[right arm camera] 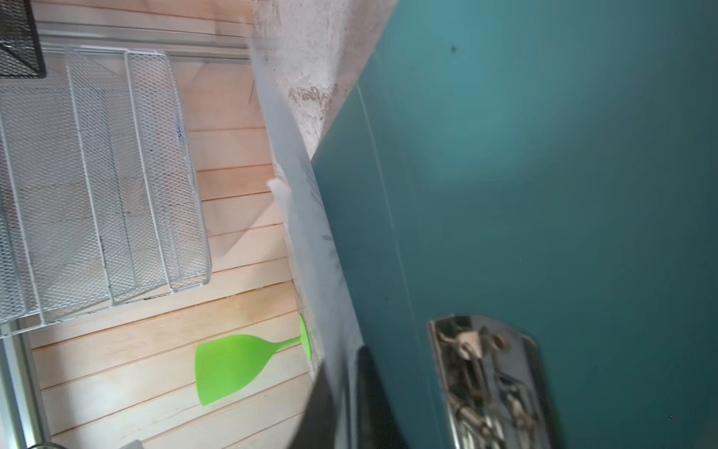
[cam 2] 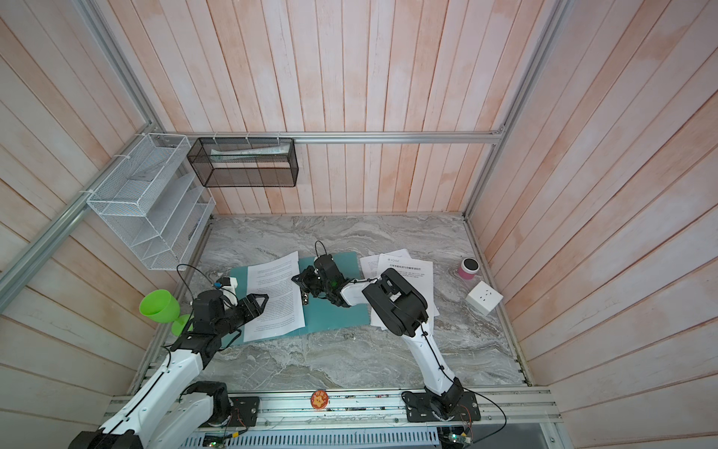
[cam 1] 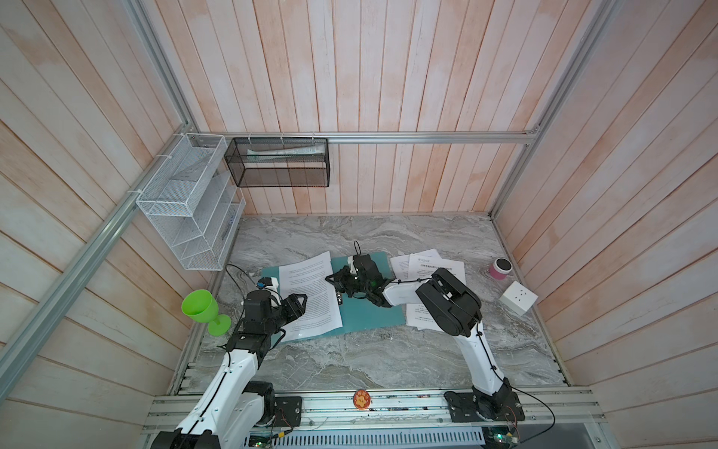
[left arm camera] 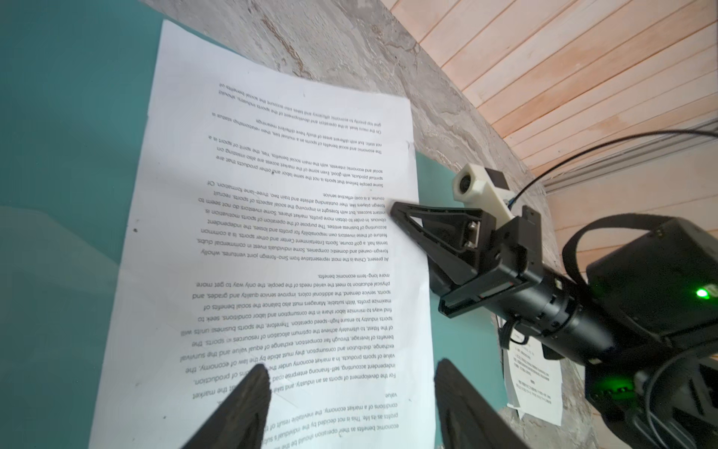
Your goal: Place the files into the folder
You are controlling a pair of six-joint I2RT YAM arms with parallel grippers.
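Observation:
The teal folder (cam 1: 365, 315) (cam 2: 338, 315) lies open on the marble table, its silver clip (cam 1: 340, 299) (right arm camera: 489, 381) at the spine. One of the files (cam 1: 311, 295) (left arm camera: 272, 233), a printed white sheet, rests on the folder's left half. My left gripper (cam 1: 302, 305) (left arm camera: 351, 367) hovers open over that sheet's near-left part, holding nothing. My right gripper (cam 1: 330, 280) (right arm camera: 345, 361) is at the sheet's right edge by the spine. Its jaws stand slightly apart with the paper edge between them. More files (cam 1: 435, 268) (cam 2: 404, 268) lie right of the folder, partly under the right arm.
A green goblet (cam 1: 200, 307) stands at the table's left edge beside the left arm. A pink can (cam 1: 500, 268) and a white socket cube (cam 1: 518, 297) sit at the right. A white mesh rack (cam 1: 186, 202) and black mesh basket (cam 1: 279, 161) hang on the walls.

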